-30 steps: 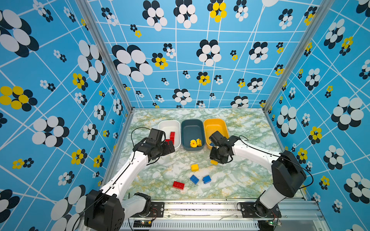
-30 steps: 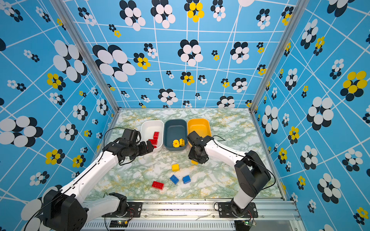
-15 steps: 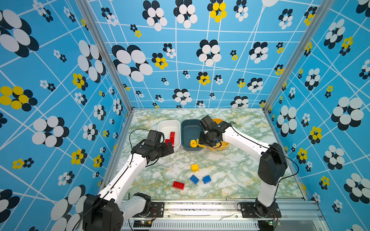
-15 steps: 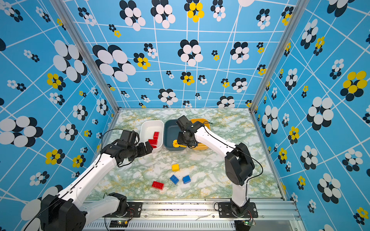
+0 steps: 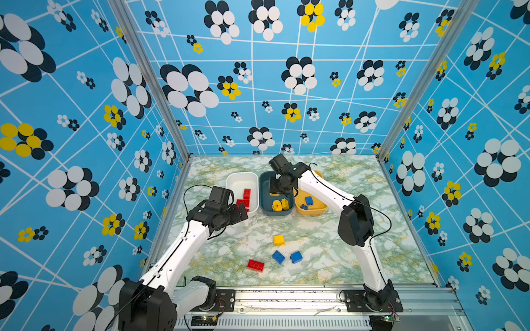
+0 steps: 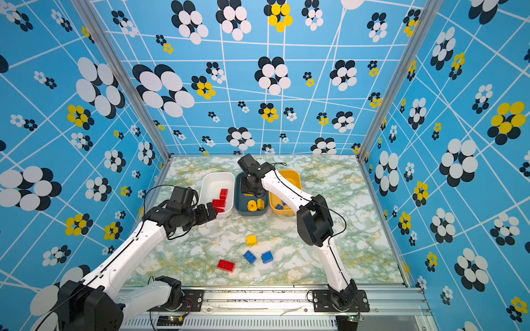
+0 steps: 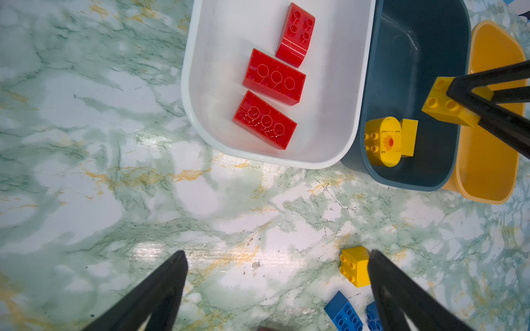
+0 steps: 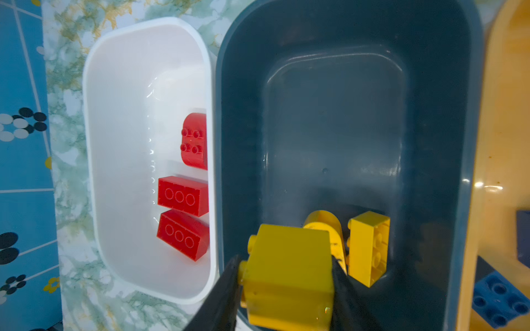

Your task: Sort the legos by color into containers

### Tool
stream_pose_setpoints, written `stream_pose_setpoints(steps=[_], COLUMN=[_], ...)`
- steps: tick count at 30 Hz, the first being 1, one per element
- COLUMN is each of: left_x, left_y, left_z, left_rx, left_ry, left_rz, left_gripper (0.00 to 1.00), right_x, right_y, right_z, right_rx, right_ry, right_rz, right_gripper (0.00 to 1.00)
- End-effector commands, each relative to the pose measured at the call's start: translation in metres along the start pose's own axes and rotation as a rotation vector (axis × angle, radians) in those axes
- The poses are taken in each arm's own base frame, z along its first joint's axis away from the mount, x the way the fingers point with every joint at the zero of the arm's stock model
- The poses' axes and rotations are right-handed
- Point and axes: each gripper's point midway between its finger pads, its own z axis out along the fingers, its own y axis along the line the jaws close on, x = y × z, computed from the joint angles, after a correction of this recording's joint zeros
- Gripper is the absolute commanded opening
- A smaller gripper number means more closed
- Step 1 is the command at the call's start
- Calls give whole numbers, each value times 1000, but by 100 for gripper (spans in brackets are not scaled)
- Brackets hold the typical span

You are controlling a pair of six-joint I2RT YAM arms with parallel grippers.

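My right gripper (image 8: 285, 263) is shut on a yellow brick (image 8: 286, 275) and hangs over the dark teal container (image 5: 262, 197), which holds a rounded yellow piece (image 7: 385, 140) and another yellow brick (image 8: 368, 246). The white container (image 5: 229, 183) holds three red bricks (image 7: 274, 77). Blue bricks (image 5: 308, 200) lie in the yellow-orange container (image 5: 318, 211). My left gripper (image 7: 276, 255) is open and empty above the table, just in front of the white container. Loose on the table are a yellow brick (image 5: 278, 240), two blue bricks (image 5: 278, 256) and a red brick (image 5: 255, 265).
The three containers stand side by side at the back of the marble-patterned table (image 5: 358, 252). Patterned blue walls (image 5: 143, 172) close in the left, right and back sides. The arms' bases sit on a metal rail (image 5: 286, 298) along the front edge.
My right gripper has carried the yellow brick from the table in front of the yellow-orange container back and left, to over the teal container. The left arm has hardly moved.
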Motion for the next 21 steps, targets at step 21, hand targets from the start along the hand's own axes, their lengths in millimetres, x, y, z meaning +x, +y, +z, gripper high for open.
stream_pose_setpoints(steps=[21], left_x=[47], left_y=[-5], left_z=[9], left_rx=[16], left_ry=[114], left_rz=[49], left_gripper=[99], right_x=[15], right_y=[-5], right_z=[-12], right_rx=[39], right_ry=[103], right_rz=[-64], right_gripper=[68])
